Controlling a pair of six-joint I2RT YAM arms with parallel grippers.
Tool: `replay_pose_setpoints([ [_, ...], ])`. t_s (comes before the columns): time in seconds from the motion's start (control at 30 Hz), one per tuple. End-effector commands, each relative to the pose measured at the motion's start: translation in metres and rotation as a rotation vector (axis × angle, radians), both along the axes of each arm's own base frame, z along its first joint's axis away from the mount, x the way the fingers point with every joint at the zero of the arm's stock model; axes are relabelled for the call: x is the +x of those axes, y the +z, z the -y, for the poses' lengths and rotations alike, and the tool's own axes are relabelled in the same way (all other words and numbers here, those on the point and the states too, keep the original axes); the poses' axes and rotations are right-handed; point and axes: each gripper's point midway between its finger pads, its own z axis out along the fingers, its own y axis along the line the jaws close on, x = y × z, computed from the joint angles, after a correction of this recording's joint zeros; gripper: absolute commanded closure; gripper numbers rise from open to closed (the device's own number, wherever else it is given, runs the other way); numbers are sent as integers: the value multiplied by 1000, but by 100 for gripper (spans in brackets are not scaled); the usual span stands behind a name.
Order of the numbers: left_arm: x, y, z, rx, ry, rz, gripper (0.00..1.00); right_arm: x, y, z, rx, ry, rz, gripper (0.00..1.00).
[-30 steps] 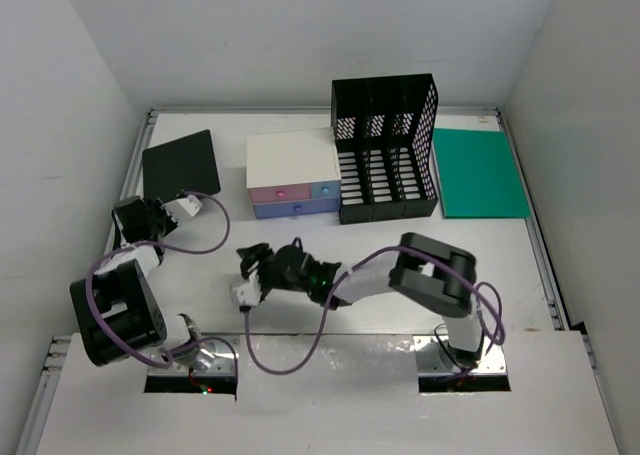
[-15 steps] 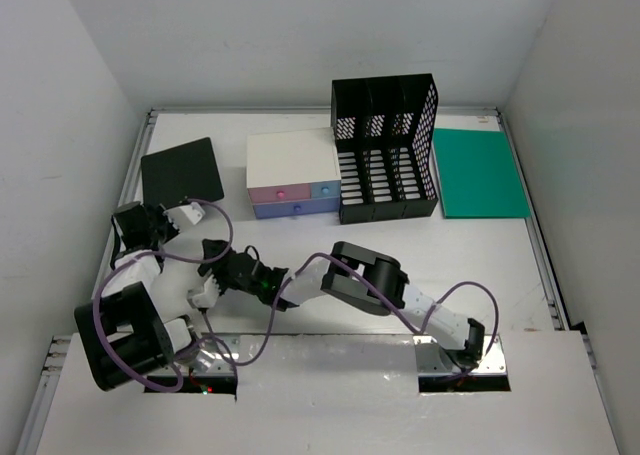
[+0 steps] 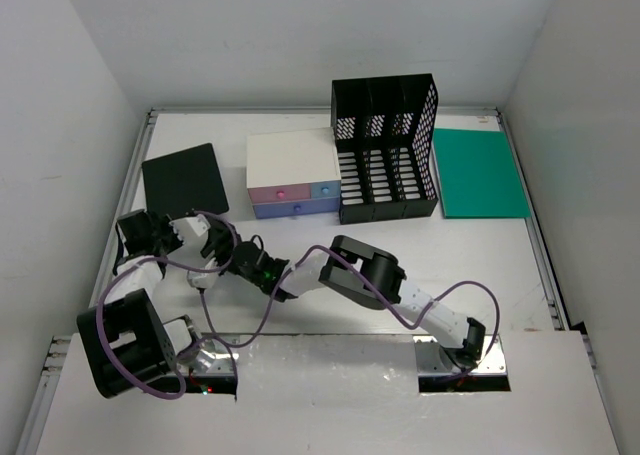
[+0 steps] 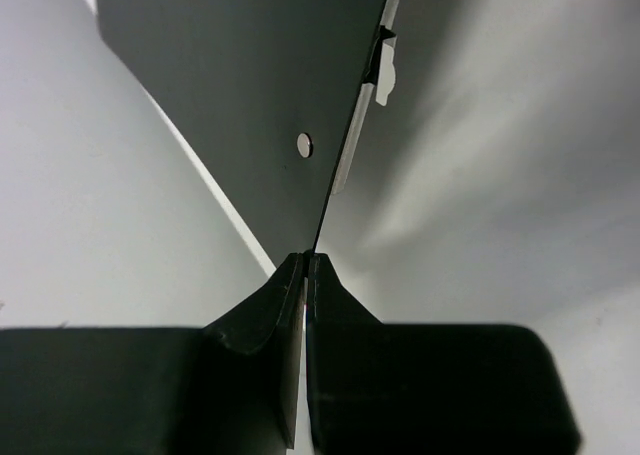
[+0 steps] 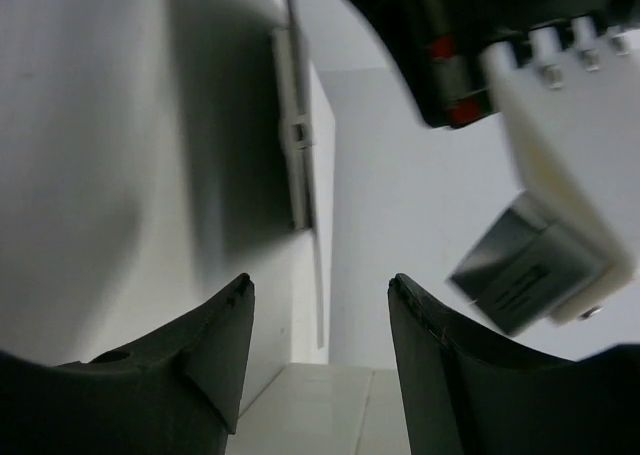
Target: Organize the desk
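Up close, the left gripper [image 4: 307,265] had its two dark fingers pressed together on the near corner of a thin black pad [image 4: 230,95], whose edge ran straight into the tips. A small pale round dot [image 4: 305,145] marked the pad's face; no writing could be read on it. The pad was tilted, its near end held up off the desk [image 3: 500,265], at the desk's far left side beside the grey rim.

Just beside that wrist, the right gripper [image 5: 320,280] held its fingers parted with nothing between them. Its camera looked past them at a white and grey block [image 5: 560,125] on the left arm. From above, the right arm stretched across the front of the desk to reach that spot, with purple cables [image 3: 300,360] looping around both arms.

Farther back, a small drawer box [image 3: 290,160] with a white top stood near the middle. Its pink drawer [image 3: 280,192], blue drawer [image 3: 325,188] and lilac lower drawer [image 3: 295,210] were all pushed in, so their contents were hidden. Touching its right side stood a black perforated file rack [image 3: 385,155] divided into three slots, and the view did not make clear what they held. A flat green folder [image 3: 480,170] lay just to the rack's right, at the far right of the desk.

The desk itself spread white beneath everything, filling the floor between the white walls.
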Motion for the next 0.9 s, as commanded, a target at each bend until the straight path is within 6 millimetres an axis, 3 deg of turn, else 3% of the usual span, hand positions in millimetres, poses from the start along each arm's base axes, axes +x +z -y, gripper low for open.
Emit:
replay_pose_setpoints([
  [0.0,-2,5,3,11,-32,5,100,9,25,-10,86,-11,56,46],
  [0.07,-4,3,3,16,-36,1,100,13,30,-12,98,-16,64,46],
  [0.23,-4,4,5,6,-39,5,100,25,18,-17,62,9,21,44],
  [0.5,-6,5,9,-6,-57,-11,100,56,6,-21,75,-36,9,42],
  [0.53,-7,5,10,-10,-59,-15,100,60,11,-25,100,-37,7,41],
  [0.6,-8,3,11,-21,-61,-29,100,68,2,-25,102,-45,-1,40],
  [0.63,-8,2,12,-24,-63,-30,100,73,13,-29,134,-50,9,40],
  [0.67,-9,0,12,-26,-65,-37,100,76,3,-30,131,-55,5,40],
  [0.77,-7,0,11,-23,-66,-35,100,86,13,-38,180,-59,3,40],
  [0.8,-6,1,12,-24,-69,-33,100,90,2,-37,158,-62,-14,41],
  [0.83,-5,3,12,-27,-68,-29,100,92,5,-39,169,-58,-28,43],
  [0.87,-6,2,13,-34,-68,-37,100,94,-1,-40,162,-56,-44,55],
])
